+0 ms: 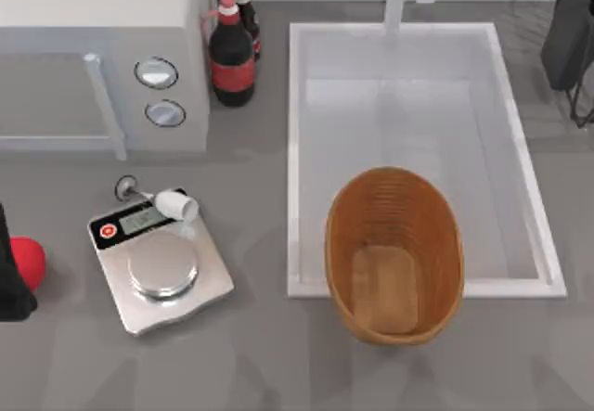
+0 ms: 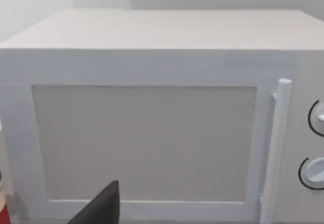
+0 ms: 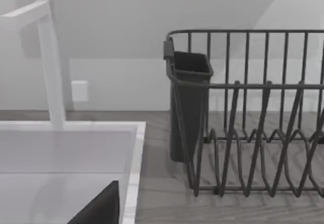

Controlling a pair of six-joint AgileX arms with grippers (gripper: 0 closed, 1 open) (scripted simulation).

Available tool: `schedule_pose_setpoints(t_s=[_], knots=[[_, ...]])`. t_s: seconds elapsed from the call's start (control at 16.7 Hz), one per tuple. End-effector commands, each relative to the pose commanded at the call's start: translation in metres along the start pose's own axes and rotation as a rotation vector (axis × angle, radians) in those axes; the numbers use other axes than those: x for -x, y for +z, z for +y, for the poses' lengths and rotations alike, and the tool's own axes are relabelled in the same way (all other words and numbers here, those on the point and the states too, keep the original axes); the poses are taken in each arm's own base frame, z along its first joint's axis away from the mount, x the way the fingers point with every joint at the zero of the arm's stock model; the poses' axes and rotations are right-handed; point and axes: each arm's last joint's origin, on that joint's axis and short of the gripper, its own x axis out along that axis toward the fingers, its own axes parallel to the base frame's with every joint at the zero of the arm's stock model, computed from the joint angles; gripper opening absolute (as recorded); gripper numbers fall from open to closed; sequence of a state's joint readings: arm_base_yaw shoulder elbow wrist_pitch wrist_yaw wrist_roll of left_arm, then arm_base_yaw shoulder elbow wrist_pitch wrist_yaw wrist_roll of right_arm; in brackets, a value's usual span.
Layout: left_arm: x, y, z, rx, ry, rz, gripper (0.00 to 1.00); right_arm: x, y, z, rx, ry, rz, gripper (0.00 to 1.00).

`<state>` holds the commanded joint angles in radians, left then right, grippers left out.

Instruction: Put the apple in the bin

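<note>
At the far left edge of the grey desk (image 1: 278, 365), the small smooth bright-red apple (image 1: 28, 261) lies partly covered by the black left pincer (image 1: 11, 286), which sits right against it; whether its fingers are wide or narrow I cannot tell. Just beside the apple, toward the middle of the desk, lies a silver kitchen scale (image 1: 160, 267) with a round steel plate, a small display and a red button. A small white cup (image 1: 176, 205) lies on its side over the scale's top corner, touching it, with a little round metal piece (image 1: 126, 187) just beyond. Behind these stands a white microwave oven (image 1: 102, 58) with a bar handle and two round knobs; the left wrist view faces its door. Two dark cola bottles with red caps (image 1: 232, 58) stand next to the microwave's right side.

The large oval brown woven wicker bin (image 1: 394, 253) stands well apart from the apple, to the right of the scale, resting over the near rim of the white rectangular sink basin (image 1: 408, 68). The scale and cup lie between apple and bin. A white faucet (image 3: 50, 67) rises behind the sink. At the far right corner stands a dark wire dish rack (image 3: 253, 113) with a dark cutlery holder (image 3: 187, 102), and the right arm (image 1: 568, 26) faces it from a distance.
</note>
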<state>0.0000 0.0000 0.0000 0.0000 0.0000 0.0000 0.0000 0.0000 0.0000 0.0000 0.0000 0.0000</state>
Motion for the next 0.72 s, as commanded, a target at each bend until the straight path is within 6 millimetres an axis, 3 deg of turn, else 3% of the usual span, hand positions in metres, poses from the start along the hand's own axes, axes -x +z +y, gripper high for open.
schedule_pose_setpoints(t_s=[0.18,0.36,0.54,0.72], knots=[[0.0,0.002,0.0,0.0,0.001,0.008,1.0,0.0,0.0,0.0,0.0,0.0,0.0,1.0],[-0.002,0.017,0.0,-0.002,0.003,0.084,1.0,0.0,0.0,0.0,0.0,0.0,0.0,1.0],[-0.012,0.039,0.001,-0.005,0.004,0.245,1.0,0.0,0.0,0.0,0.0,0.0,0.0,1.0],[-0.036,0.057,0.002,-0.006,0.005,0.495,1.0,0.0,0.0,0.0,0.0,0.0,0.0,1.0]])
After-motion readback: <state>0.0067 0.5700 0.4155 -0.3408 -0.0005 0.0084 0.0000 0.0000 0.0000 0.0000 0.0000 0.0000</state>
